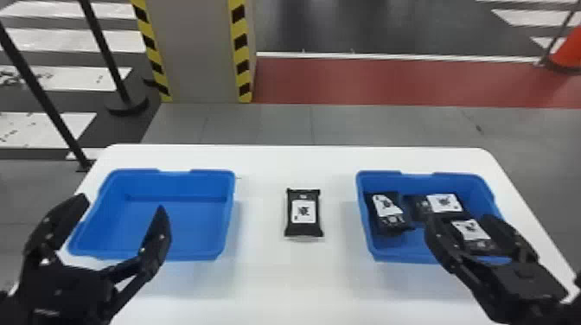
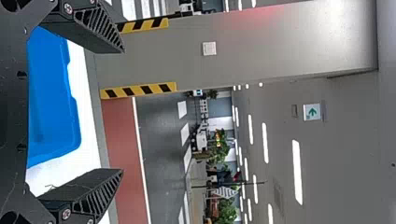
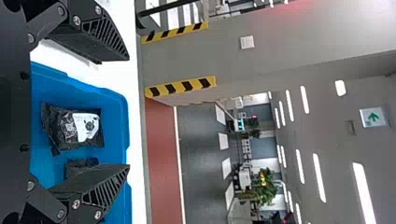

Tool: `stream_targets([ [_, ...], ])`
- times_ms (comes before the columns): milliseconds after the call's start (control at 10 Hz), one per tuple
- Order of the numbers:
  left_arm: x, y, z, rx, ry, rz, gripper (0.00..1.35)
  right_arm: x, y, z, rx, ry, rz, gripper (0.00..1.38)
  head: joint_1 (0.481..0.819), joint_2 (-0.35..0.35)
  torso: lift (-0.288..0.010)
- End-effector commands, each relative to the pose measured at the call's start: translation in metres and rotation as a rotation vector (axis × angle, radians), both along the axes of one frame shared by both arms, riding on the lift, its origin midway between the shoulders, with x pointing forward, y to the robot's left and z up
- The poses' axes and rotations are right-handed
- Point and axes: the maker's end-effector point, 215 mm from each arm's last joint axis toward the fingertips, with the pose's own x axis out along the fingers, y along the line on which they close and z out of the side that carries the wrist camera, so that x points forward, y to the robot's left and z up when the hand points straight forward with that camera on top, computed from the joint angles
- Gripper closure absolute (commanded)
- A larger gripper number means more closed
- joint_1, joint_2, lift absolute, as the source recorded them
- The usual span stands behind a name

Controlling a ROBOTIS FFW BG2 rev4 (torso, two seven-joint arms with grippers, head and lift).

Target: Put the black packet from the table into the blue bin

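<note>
The black packet (image 1: 303,211) lies flat on the white table (image 1: 298,276), between the two blue bins and apart from both. Its white label faces up and its long sides run from near to far.

The left gripper (image 1: 121,204) is at the left bin (image 1: 173,255), on its near left side, with its fingers spread wide and nothing between them. The right gripper (image 1: 460,217) is over the near part of the right bin (image 1: 363,216). Its fingers are wide apart too, and it holds nothing.

The right bin has three more black packets in it, all with white labels: one at the left (image 1: 391,222), one on the far side (image 1: 421,205) and one on the near side (image 1: 480,247), which in the head view shows between the right gripper's fingers.

Beyond the table stands a grey pillar (image 1: 196,52) with yellow and black stripes on its edges. Dark posts (image 1: 43,95) stand at the far left, and an orange cone (image 1: 569,49) at the far right.
</note>
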Motion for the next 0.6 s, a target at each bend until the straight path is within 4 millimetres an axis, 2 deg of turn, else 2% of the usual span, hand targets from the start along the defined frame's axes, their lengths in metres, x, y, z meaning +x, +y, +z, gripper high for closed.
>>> stream_targets([
  [0, 0.000, -0.001, 0.000, 0.000, -0.001, -0.001, 0.12, 0.027, 0.009, -0.019, -0.014, 0.052, 0.023, 0.21, 0.695, 0.012, -0.110],
  [300, 0.001, -0.003, -0.001, -0.005, 0.004, -0.004, 0.12, 0.066, 0.058, -0.045, 0.013, 0.101, 0.141, 0.21, 0.695, 0.052, -0.110],
  [500, 0.002, -0.005, -0.002, -0.003, 0.007, -0.008, 0.11, 0.089, 0.103, -0.060, 0.008, 0.152, 0.245, 0.21, 0.695, 0.087, -0.110],
])
